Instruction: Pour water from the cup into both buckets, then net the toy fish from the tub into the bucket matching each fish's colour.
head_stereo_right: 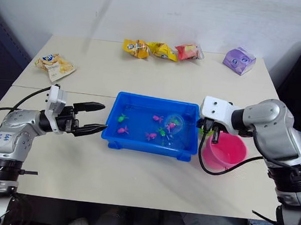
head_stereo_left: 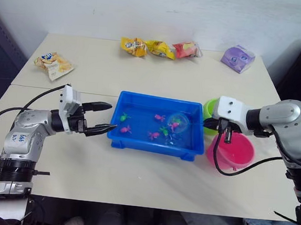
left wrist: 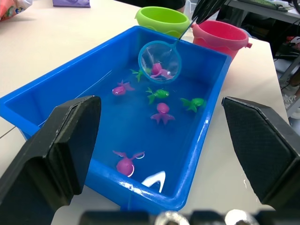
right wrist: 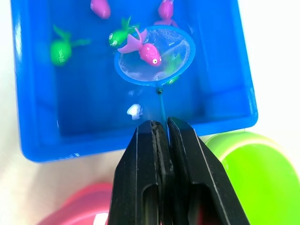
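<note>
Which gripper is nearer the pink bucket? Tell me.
Right. The right gripper, shut on the net's handle, hangs just above the pink bucket; the open left gripper sits at the tub's left end.

A pale table (head_stereo_left: 134, 174) bears the blue tub (head_stereo_left: 153, 144), two buckets (head_stereo_left: 236, 154), and snack packets (head_stereo_left: 158, 48)
</note>
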Available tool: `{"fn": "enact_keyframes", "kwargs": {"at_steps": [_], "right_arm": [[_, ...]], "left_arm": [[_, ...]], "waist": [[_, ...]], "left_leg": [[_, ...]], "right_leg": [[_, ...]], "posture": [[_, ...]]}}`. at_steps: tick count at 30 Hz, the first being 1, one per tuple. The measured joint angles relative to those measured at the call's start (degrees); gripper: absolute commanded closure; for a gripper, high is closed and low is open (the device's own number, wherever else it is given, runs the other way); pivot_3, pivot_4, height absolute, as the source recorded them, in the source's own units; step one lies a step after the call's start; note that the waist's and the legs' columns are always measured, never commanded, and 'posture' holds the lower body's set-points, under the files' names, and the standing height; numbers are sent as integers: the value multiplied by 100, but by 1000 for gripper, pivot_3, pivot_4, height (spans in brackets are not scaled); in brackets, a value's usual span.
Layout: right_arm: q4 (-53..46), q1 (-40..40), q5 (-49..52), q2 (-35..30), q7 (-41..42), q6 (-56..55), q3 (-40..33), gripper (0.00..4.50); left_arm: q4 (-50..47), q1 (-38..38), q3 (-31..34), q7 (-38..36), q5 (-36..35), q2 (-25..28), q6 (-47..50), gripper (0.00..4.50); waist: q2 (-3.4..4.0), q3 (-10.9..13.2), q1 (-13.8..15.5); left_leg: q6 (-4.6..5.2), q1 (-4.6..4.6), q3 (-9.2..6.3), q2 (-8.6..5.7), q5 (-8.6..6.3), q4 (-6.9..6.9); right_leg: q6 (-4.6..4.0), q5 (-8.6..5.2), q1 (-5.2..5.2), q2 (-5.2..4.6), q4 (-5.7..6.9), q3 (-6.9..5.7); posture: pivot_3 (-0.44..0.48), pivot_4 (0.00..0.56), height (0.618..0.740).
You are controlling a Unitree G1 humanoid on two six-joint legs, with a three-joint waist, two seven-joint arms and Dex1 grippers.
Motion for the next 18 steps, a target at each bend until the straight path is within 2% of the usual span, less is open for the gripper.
{"fn": "enact_keyframes", "kwargs": {"at_steps": [3,8,12,18], "right_arm": [[-143,115,261,-52,-23,400,-238,4500],[-622,490,1083,-229,-79,1228,-1212,4500],[-1267,1300,1671,-389,-303,2019,-2329,4500],[-2038,2713,1951,-248,-805,2364,-4104,4500]], "left_arm": [[4,-70,-6,-2,2,-18,-8,63],[-9,-185,-50,-24,-14,-133,41,63],[-68,-380,-124,-274,-49,-97,171,63],[34,-867,-348,-553,-43,-205,237,63]], "waist": [[0,0,5],[0,0,16],[0,0,73],[-3,-2,153]], "left_leg": [[0,-1,0,0,0,0],[1,-2,-3,0,0,-2],[1,-3,-3,0,-1,-4],[2,1,0,-1,0,-2]], "right_leg": [[0,0,0,-1,0,0],[0,0,1,0,-2,-2],[0,0,2,0,-4,-2],[0,0,9,1,-4,2]], "posture": [[0,150,740],[0,150,740],[0,150,740],[0,150,740]]}}
